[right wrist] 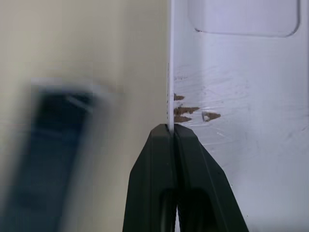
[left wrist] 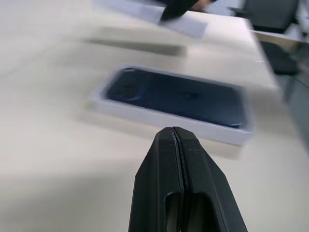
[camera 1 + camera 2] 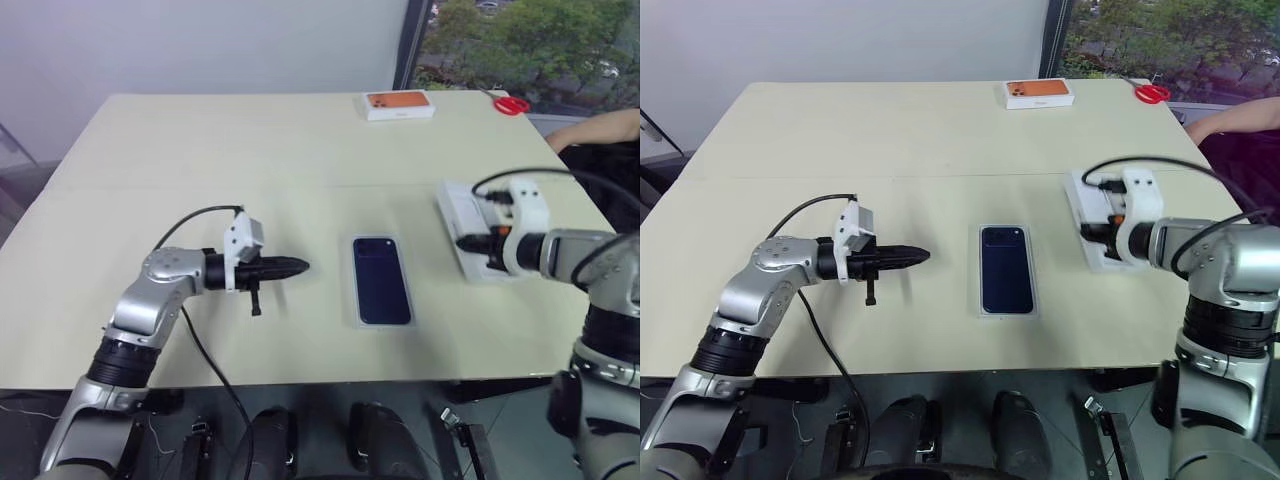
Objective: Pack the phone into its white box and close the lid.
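Right gripper (image 1: 171, 128) pinched onto the lid's (image 1: 241, 96) thin edge, plain in the right wrist view, hidden from the head views. Left gripper (image 2: 175, 133) closed, empty. Phone (image 3: 381, 279) in the white box (image 2: 169, 121) just ahead of it, blurred.

**What can't be made out**

The right tool (image 3: 466, 243) and its arm cover much of the lid (image 3: 455, 210), so its printed face is not readable from overhead. In the right wrist view the phone (image 1: 46, 159) is a dark smear and the lid runs off the frame. In the left wrist view the white box (image 2: 145, 115) is soft-edged. A person's arm (image 3: 595, 130) is cut off at the right edge, and the red item (image 3: 511, 104) on the far surface (image 3: 200, 150) is too small to identify.
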Motion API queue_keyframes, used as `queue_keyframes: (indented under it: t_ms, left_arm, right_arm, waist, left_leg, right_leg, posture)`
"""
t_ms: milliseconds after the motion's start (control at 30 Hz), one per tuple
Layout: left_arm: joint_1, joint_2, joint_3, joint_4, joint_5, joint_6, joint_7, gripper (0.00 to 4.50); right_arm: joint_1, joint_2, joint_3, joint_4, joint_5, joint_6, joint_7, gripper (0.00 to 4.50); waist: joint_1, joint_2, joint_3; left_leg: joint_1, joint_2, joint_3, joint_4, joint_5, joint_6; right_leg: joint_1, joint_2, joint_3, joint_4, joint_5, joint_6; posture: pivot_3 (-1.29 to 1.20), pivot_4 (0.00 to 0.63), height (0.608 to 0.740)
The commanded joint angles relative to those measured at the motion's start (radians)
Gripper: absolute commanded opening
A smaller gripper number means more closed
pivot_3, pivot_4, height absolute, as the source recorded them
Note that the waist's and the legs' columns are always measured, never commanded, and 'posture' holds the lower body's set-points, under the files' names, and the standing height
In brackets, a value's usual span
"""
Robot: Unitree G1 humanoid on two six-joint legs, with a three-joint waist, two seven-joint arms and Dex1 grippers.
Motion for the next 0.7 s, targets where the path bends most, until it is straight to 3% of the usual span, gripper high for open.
queue_keyframes:
  t_ms: [33,67,133,200,467,667,700]
  left_arm:
    - [-0.022,0.022,0.048,0.045,0.013,-0.049,0.003,0.0]
    - [-0.025,0.027,0.049,0.059,0.021,-0.06,0.002,0.0]
    - [-0.034,0.035,0.045,0.091,0.041,-0.083,0.002,0.0]
    - [-0.045,0.037,0.042,0.121,0.058,-0.104,0.004,0.0]
    - [-0.059,0.004,0.019,0.139,0.086,-0.131,0.013,0.0]
    - [-0.063,-0.042,-0.017,0.122,0.108,-0.124,0.018,0.0]
    - [-0.064,-0.049,-0.025,0.118,0.11,-0.124,0.019,0.0]
  right_arm:
    - [-0.029,0.135,-0.093,-0.039,0.417,0.007,-0.233,0.07]
    - [-0.035,0.189,-0.106,-0.033,0.541,0.007,-0.332,0.07]
    - [0.047,0.15,0.06,-0.035,1.016,-0.242,-0.68,0.07]
    - [0.119,0.195,0.194,-0.089,1.245,-0.456,-0.91,0.07]
    - [0.318,0.425,0.419,-0.281,1.263,-0.775,-1.208,0.07]
    - [0.434,0.503,0.439,-0.257,1.263,-0.838,-1.31,0.07]
    - [0.454,0.499,0.431,-0.246,1.263,-0.836,-1.318,0.31]
  waist:
    - [-0.001,0.0,0.0]
    - [-0.002,0.0,0.0]
    - [0.0,0.002,0.001]
    - [0.0,0.001,0.001]
    - [-0.016,0.001,0.001]
    - [-0.019,0.001,0.0]
    - [-0.017,0.001,0.0]
  left_leg:
    - [0.0,0.0,0.0,0.0,0.0,0.0]
    - [0.0,0.0,0.0,0.0,0.0,0.0]
    - [0.0,0.001,0.0,0.0,0.0,0.0]
    - [-0.001,0.0,0.0,0.0,0.0,0.0]
    - [-0.001,-0.001,0.001,0.0,0.0,0.0]
    - [0.0,0.0,0.001,0.0,0.0,0.0]
    - [0.0,0.001,0.001,0.0,0.0,0.0]
  right_leg:
    - [0.0,0.0,0.0,0.0,0.0,0.0]
    - [0.0,0.0,0.0,0.0,0.0,0.0]
    - [-0.001,-0.001,0.001,0.0,0.0,0.0]
    - [-0.001,-0.003,0.0,0.0,0.0,0.0]
    - [0.0,-0.001,0.001,0.0,0.0,0.0]
    - [-0.001,-0.001,0.002,0.0,0.0,0.0]
    - [0.0,-0.001,0.002,0.0,0.0,0.0]
  posture:
    - [0.0,0.15,0.74]
    - [0.0,0.15,0.74]
    - [0.0,0.15,0.74]
    - [0.0,0.15,0.74]
    - [0.0,0.15,0.74]
    - [0.0,0.15,0.74]
    - [0.0,0.15,0.74]
